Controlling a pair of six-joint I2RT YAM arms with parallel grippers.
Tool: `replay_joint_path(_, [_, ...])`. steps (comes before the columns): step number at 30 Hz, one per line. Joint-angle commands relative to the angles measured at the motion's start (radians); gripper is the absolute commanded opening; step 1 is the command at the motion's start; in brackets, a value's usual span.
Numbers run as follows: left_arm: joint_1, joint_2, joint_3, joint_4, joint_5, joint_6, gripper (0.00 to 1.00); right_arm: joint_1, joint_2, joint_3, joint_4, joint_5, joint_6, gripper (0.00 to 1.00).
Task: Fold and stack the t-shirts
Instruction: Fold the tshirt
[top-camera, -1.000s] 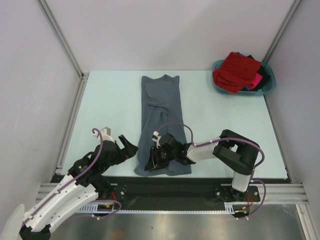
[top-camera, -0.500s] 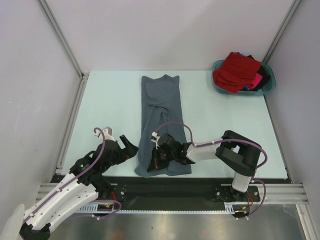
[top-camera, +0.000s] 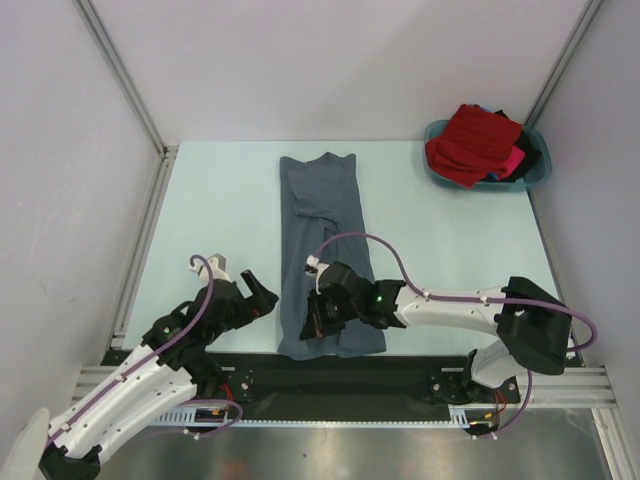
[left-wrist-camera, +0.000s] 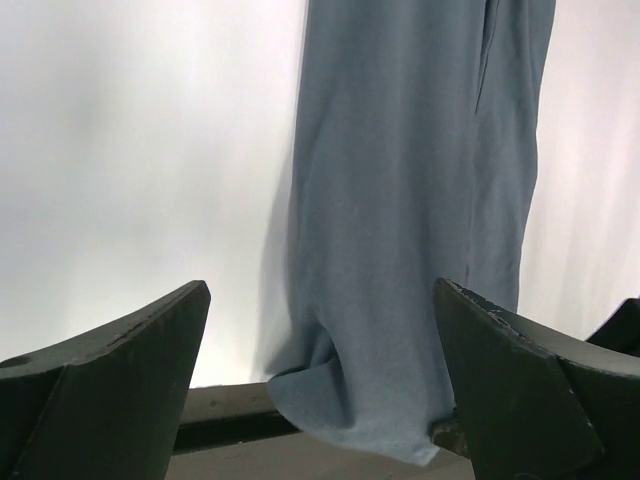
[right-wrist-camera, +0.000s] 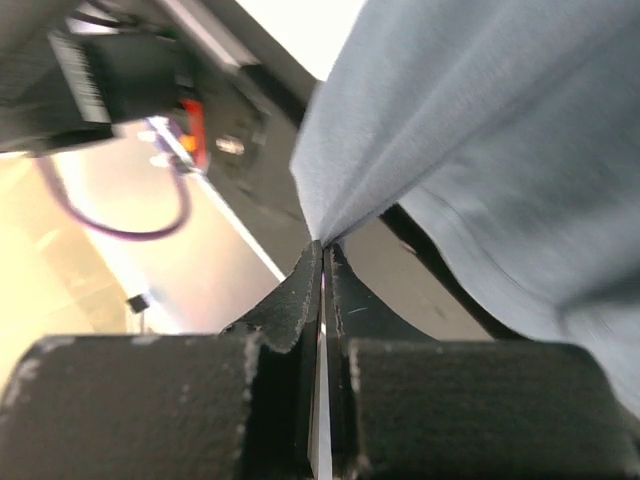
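Pale mint flat worktop (top-camera: 220, 210): carries all items. Long slate-grey cloth t-shirt (top-camera: 322, 200): folded lengthwise into a narrow strip, lies at centre, far side to near edge; near hem overhangs the black front rail (top-camera: 330, 368). Teal plastic basin (top-camera: 510, 186), far-right corner: holds crumpled red t-shirt (top-camera: 475, 140) on top, w/ pink cloth (top-camera: 514, 160) and dark cloth (top-camera: 532, 158) beside it. R gripper (right-wrist-camera: 322, 245): jaws closed, pinching a fold of the grey t-shirt at its near-left hem. L gripper (left-wrist-camera: 320, 290): jaws wide apart, holding nothing, just left of that hem
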Motion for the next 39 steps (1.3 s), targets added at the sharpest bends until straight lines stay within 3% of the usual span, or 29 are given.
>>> replay_joint_path(1, [-0.006, 0.01, -0.01, 0.039, 0.016, 0.02, 1.0, 0.017, -0.009, 0.018, -0.147, 0.042, 0.01, 0.0])
replay_joint_path(13, [-0.006, 0.026, -0.01, 0.046, 0.032, 0.023, 1.0, 0.038, 0.014, -0.005, -0.318, 0.212, 0.048, 0.01])
replay_joint_path(15, [-0.006, 0.033, -0.015, 0.062, 0.048, 0.026, 1.0, 0.041, 0.025, -0.01, -0.318, 0.235, 0.05, 0.18])
replay_joint_path(16, [-0.006, 0.04, -0.023, 0.081, 0.071, 0.029, 1.0, 0.041, 0.028, -0.007, -0.319, 0.243, 0.045, 0.39])
replay_joint_path(18, [-0.006, 0.049, -0.032, 0.088, 0.092, 0.029, 1.0, 0.044, 0.016, 0.007, -0.327, 0.282, 0.044, 0.48])
replay_joint_path(26, [-0.026, 0.023, -0.061, 0.042, 0.189, 0.022, 1.0, 0.041, -0.062, 0.122, -0.358, 0.365, -0.065, 0.58])
replay_joint_path(33, [-0.124, 0.024, -0.086, 0.006, 0.189, -0.096, 0.99, -0.015, -0.062, 0.209, -0.381, 0.395, -0.166, 0.58])
replay_joint_path(35, [-0.173, 0.02, -0.09, 0.022, 0.178, -0.118, 0.93, -0.043, -0.079, 0.215, -0.388, 0.414, -0.188, 0.57])
replay_joint_path(36, [-0.187, 0.026, -0.089, 0.031, 0.16, -0.133, 0.83, -0.055, -0.088, 0.212, -0.388, 0.416, -0.208, 0.57])
replay_joint_path(37, [-0.213, 0.039, -0.086, 0.022, 0.151, -0.145, 0.83, -0.069, -0.095, 0.209, -0.381, 0.41, -0.217, 0.56])
replay_joint_path(39, [-0.242, 0.091, -0.078, 0.028, 0.151, -0.164, 0.69, -0.104, -0.114, 0.203, -0.382, 0.407, -0.24, 0.56])
